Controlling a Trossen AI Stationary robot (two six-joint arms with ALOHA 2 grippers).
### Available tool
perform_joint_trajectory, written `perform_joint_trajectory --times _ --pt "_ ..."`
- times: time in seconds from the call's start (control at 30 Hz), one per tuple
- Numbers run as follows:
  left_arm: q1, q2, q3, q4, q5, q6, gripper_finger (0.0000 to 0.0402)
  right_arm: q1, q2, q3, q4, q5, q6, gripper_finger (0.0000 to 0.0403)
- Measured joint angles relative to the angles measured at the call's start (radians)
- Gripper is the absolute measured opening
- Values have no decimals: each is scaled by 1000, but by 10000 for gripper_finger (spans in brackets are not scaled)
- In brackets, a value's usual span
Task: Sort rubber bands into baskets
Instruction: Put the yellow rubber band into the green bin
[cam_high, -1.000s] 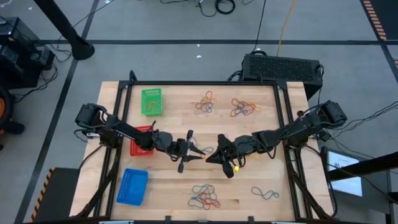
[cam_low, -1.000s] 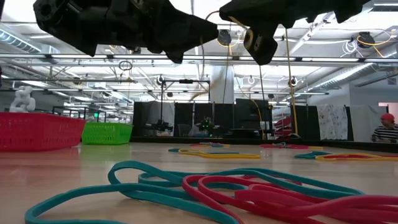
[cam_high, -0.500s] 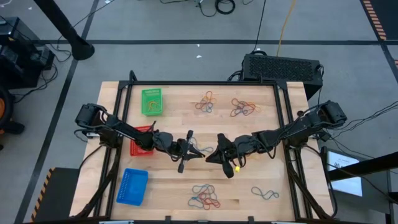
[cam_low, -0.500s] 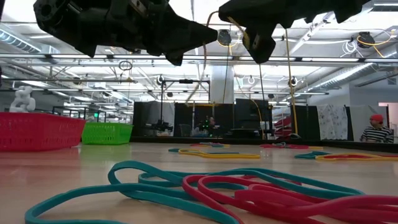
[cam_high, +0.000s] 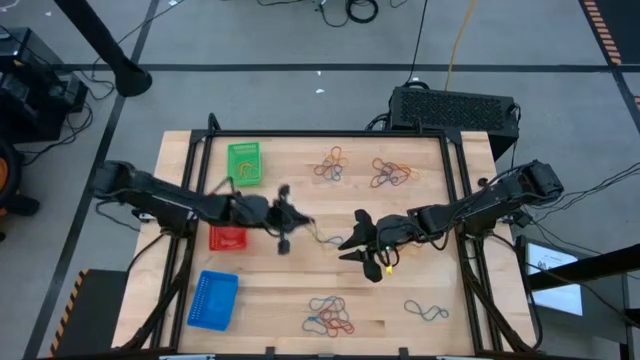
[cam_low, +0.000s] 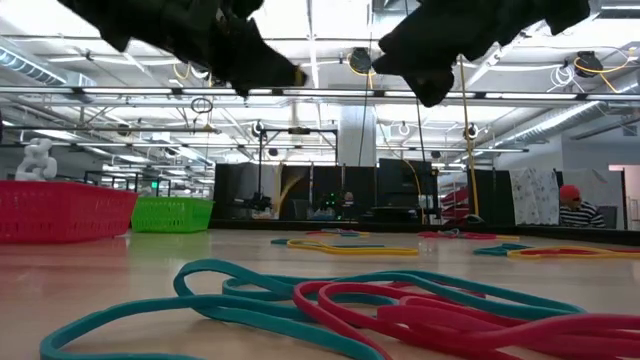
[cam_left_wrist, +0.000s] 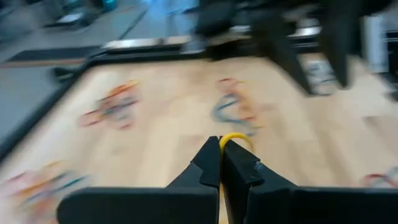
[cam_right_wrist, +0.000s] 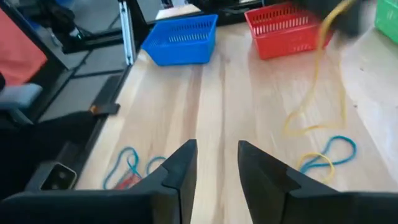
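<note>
- Left gripper (cam_left_wrist: 219, 163) is pinched shut on a yellow rubber band (cam_left_wrist: 234, 140), whose loop sticks up just past the fingertips in the left wrist view; from above, this gripper (cam_high: 283, 222) sits over the table's middle-left, just right of the red basket.
- Right gripper (cam_right_wrist: 216, 167) has its two fingers parted with bare wood showing between them and nothing held; from above it (cam_high: 362, 240) hangs over the table's centre, facing the left gripper and apart from it.
- Stretched out past the right gripper's fingers, the same yellow band (cam_right_wrist: 317, 93) hangs in the air from the left gripper, with a blue band (cam_right_wrist: 329, 154) lying on the table below its lower end.
- Nearest the low camera, a tangle of teal and red bands (cam_low: 400, 305) lies on the wooden table (cam_high: 280, 300); from above this cluster (cam_high: 330, 314) is at the near edge, with a lone blue band (cam_high: 426, 311) to its right.
- Blue basket (cam_high: 213, 299) sits at the near-left corner, the red basket (cam_high: 228, 237) at mid-left, partly under the left arm, and the green basket (cam_high: 244, 163) at the far left.
- Two more piles of mixed bands (cam_high: 332, 164) (cam_high: 391, 173) lie along the far side of the table.
- Beyond the table's far-right corner stands a black box (cam_high: 452, 107).
</note>
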Motion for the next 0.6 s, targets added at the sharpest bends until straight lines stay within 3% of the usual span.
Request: perform_joint_trajectory --times 0.2,0.3,0.6 --pt "164 -240 0 -346 -145 19 1 -9 -2 0 -30 2 -58 107" --pt "294 -311 0 -469 -160 25 1 -13 -2 0 -34 2 -58 107" --pt "638 -349 0 -697 -145 53 1 -13 -2 0 -67 2 -59 107"
